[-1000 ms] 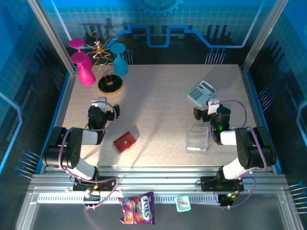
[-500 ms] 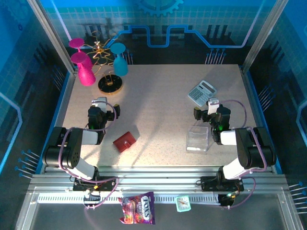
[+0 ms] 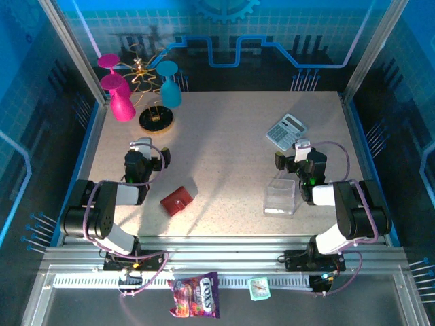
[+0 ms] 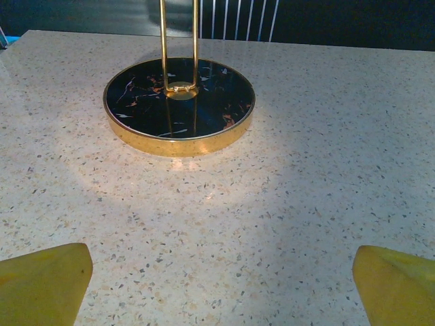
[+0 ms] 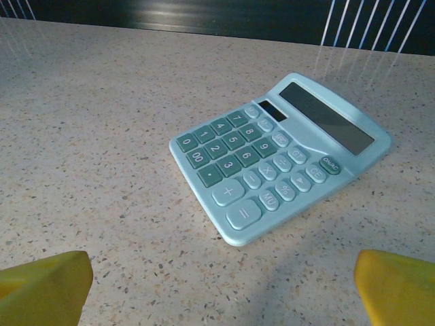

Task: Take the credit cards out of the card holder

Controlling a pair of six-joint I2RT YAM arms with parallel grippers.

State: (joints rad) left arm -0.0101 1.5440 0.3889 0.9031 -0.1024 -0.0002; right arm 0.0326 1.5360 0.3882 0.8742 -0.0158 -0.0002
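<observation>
The card holder [image 3: 177, 200], a small red wallet, lies folded shut on the speckled table near the front, left of centre. The credit cards are hidden. My left gripper [image 3: 144, 151] rests well to the holder's upper left. In the left wrist view this gripper [image 4: 221, 285] is open, its yellow fingertips [image 4: 44, 282] wide apart over bare table. My right gripper [image 3: 299, 153] sits far right of the holder. It is also open in the right wrist view [image 5: 221, 285], with nothing between its fingertips [image 5: 397, 285].
A pale blue calculator [image 5: 279, 153] lies just ahead of the right gripper. A clear plastic box [image 3: 280, 197] stands beside the right arm. A gold-rimmed black stand base [image 4: 179, 102] is ahead of the left gripper, with pink glasses [image 3: 119, 95] and a teal glass [image 3: 170, 87] behind it.
</observation>
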